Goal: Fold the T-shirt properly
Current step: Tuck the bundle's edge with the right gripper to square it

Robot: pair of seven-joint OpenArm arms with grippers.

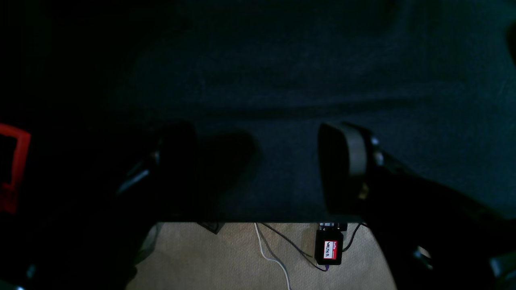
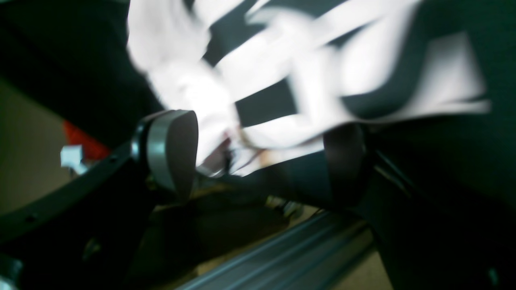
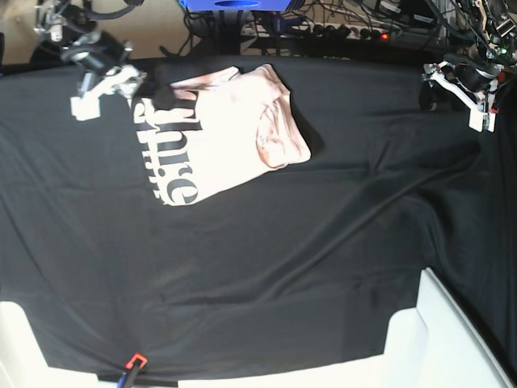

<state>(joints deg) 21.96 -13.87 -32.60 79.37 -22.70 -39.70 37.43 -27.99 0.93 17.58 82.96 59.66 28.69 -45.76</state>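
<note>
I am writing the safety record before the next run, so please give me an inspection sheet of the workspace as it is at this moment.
Surface: black table cloth, wrinkled.
Job's things: T-shirt, partly folded, black lettering up, far side of the cloth.
Clutter: small red object at the near edge.
Grippers: left gripper open, empty, over bare cloth; right gripper open beside the shirt's edge.
Cables: white and dark leads on the floor; a tangle beyond the far edge.
Surroundings: beige floor, labelled black box.

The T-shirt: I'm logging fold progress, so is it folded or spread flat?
Partly folded. The T-shirt lies on the black table cloth with its right part doubled over, lettering showing on the left; not a neat finished fold.
</note>
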